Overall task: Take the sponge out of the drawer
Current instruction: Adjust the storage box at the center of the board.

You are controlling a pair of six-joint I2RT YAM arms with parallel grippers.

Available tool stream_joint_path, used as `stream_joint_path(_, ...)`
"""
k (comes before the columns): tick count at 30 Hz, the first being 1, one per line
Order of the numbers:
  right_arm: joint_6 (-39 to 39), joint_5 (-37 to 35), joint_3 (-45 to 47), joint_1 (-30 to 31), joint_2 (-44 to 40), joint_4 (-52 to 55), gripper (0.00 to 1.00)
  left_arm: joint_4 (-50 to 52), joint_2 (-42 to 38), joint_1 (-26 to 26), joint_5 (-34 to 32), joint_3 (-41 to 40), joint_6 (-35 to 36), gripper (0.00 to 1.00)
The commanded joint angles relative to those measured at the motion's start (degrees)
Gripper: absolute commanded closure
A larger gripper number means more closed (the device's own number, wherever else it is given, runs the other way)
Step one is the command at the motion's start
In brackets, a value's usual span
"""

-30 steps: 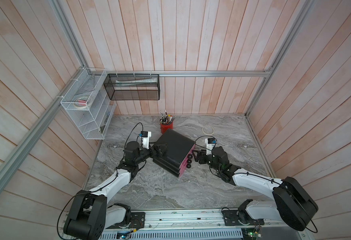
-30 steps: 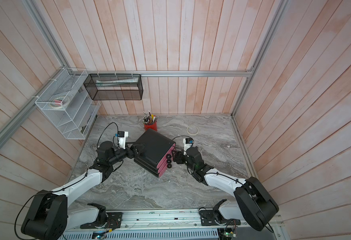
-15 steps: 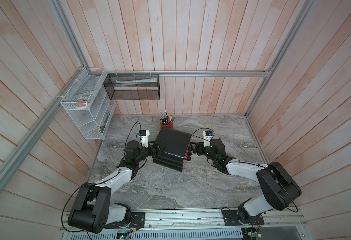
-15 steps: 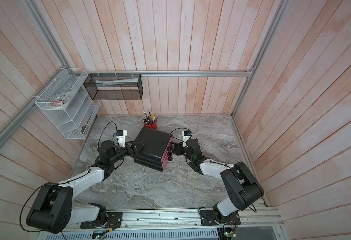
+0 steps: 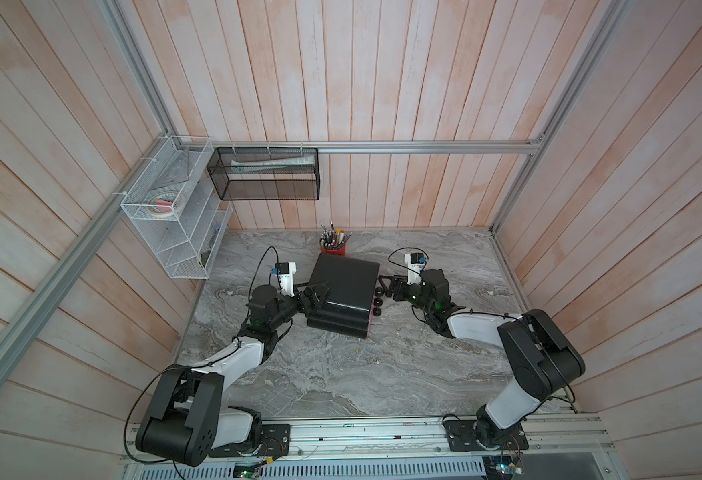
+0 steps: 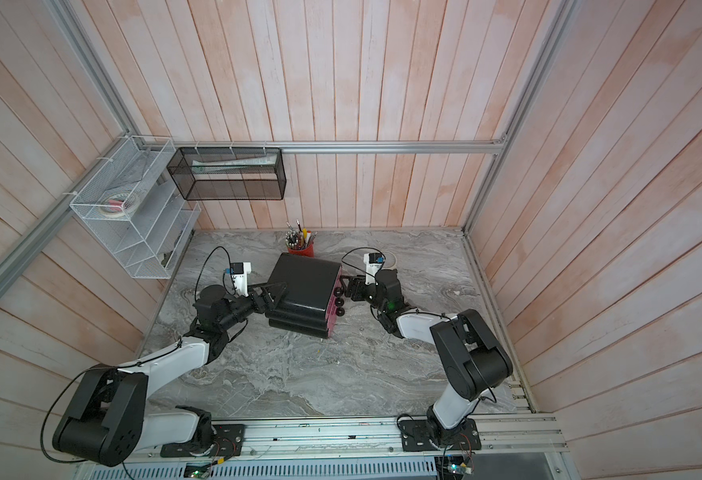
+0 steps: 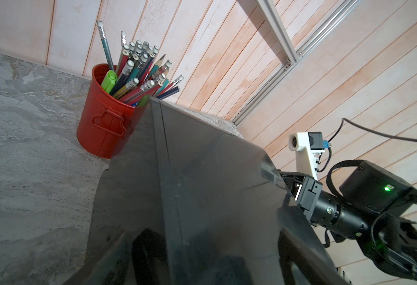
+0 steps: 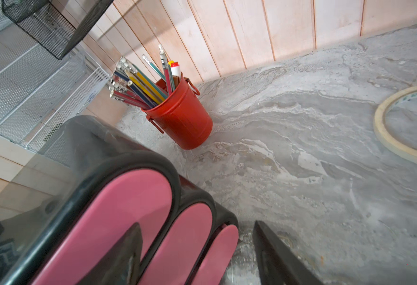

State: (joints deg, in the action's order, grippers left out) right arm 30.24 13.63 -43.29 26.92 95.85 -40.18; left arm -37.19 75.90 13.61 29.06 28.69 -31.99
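Observation:
The drawer unit (image 5: 343,286) is a black cabinet with three pink drawer fronts (image 8: 128,209) and black knobs (image 5: 378,300). It stands mid-table in both top views. No drawer is pulled out far enough to show its inside, and the sponge is hidden. My left gripper (image 5: 318,296) is open and sits against the cabinet's back, with the dark back wall (image 7: 202,185) filling the space between its fingers. On the front side my right gripper (image 5: 386,286) is open by the knobs. In its wrist view the lower pink fronts lie between the fingers of the right gripper (image 8: 196,227).
A red cup of pencils (image 5: 332,245) stands just behind the cabinet, near the back wall. A tape ring (image 8: 400,123) lies flat on the marble behind my right arm. A white wire shelf (image 5: 174,216) and a black mesh basket (image 5: 266,174) hang at the back left.
The cabinet has turned from a diagonal stand to squarer with the table and slid a little toward the back wall. My right gripper moved back with it, and the right arm folded in.

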Motion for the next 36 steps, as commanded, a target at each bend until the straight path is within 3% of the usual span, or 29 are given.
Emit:
stream_joint_path(1,1.80,6.58,-3.94,1.46,1.25,-6.64,0.28,-2.47,-0.30,1.95,6.01,-1.51,-2.37,0.06)
stream_joint_path(14,5.61,9.31,-6.16,0.90,5.35,-10.20,0.30,-2.95,0.36,3.04,4.92,-1.87,-2.18,0.06)
stream_joint_path(29,8.09,5.96,2.94,1.74,-0.92,-12.73,0.32,2.50,7.90,0.77,5.02,8.35,3.29,0.06)
stream_joint_path(36,7.00,4.99,2.76,1.74,-1.69,-11.47,0.33,2.93,6.19,-0.21,3.81,7.01,3.25,0.05)
